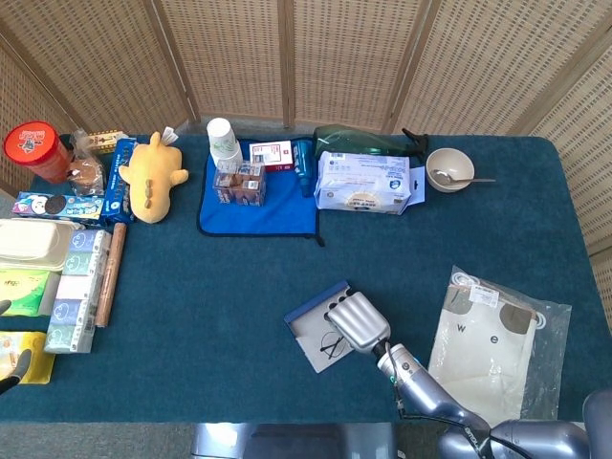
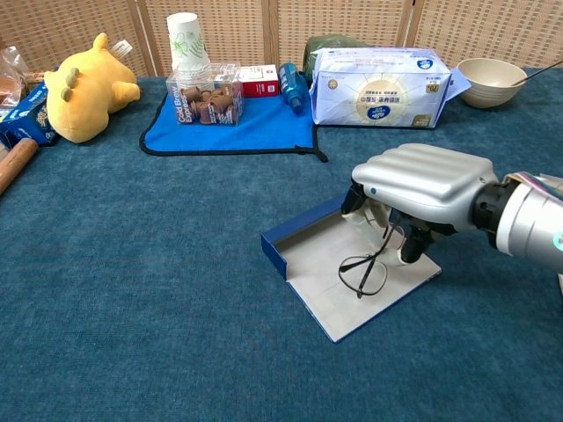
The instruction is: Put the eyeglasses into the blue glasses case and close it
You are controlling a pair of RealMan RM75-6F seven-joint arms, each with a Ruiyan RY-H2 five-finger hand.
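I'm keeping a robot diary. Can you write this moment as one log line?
right hand: holds eyeglasses | eyeglasses: over open blue glasses case | case: not closed | left hand: at table edge, idle

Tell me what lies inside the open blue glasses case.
The eyeglasses rest on the blue glasses case's pale lining, held by the right hand. That hand covers their far part.

A wide band of bare teal tabletop runs from left to right across the middle. The open glasses case lies in it, with the right robot hand over its right half. A plastic bag lies to the right of the case, apart from it. Along the far edge stand a blue mat, a tissue pack and a bowl. Boxes line the left edge.
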